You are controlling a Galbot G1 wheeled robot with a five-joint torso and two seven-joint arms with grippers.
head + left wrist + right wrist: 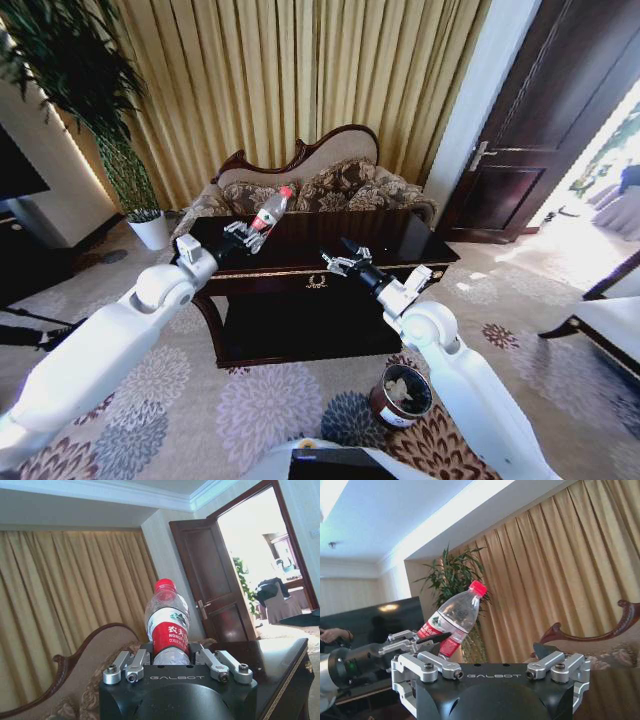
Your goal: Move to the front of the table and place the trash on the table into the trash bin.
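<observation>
1. Plant [75, 90] stands in its white pot well to the left of the table [400, 240], against the gold curtain [300, 80]; you see it again behind the bottle in the right wrist view.
2. Your left gripper [243, 236] is raised above the table's left end, clenched on the bottle [270, 210]. The bottle is clear of the tabletop, tilted with its red cap up and toward the sofa [330, 185] behind the table. In the left wrist view its lower end sits between the fingers [131, 666], red label facing you.
3. Your right gripper [338, 263] hovers over the table's front edge, just above the gold emblem [317, 282]. Its fingers are spread and hold nothing.
4. The trash bin [400, 396] stands on the patterned carpet [250, 400] in front of the table's right half, beside your right arm, with crumpled paper [404, 386] inside.
5. The dark door [540, 110] stands to the right of the table.
</observation>
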